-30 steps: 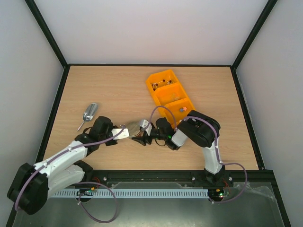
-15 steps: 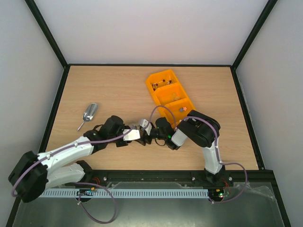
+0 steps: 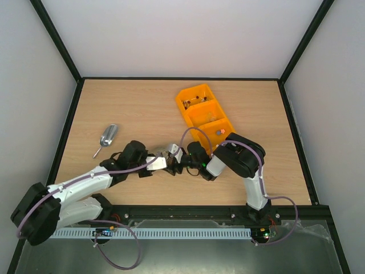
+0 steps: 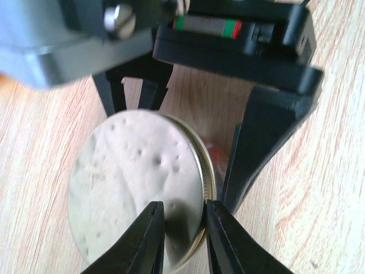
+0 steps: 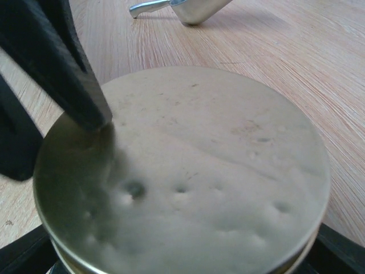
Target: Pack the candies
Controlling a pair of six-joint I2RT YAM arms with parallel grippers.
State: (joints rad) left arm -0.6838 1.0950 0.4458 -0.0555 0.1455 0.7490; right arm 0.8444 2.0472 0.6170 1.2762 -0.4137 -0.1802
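You are pinching the rim of the gold lid point(image 4: 137, 182) with the left gripper point(image 4: 183, 214) while the right gripper point(image 3: 173, 157) is flanking it — pressing or not, I cannot tell — so you should be keeping the lid level, the candies point(image 3: 194, 101) lying in the orange tray point(image 3: 188, 89), far right.

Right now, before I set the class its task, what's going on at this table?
Both arms meet mid-table over one round gold lid. The left gripper pinches the lid's rim. The right gripper brackets it from below, apparently gripping the container underneath, which is mostly hidden. The candies sit in an orange three-compartment tray, and the metal scoop lies untouched on the table.
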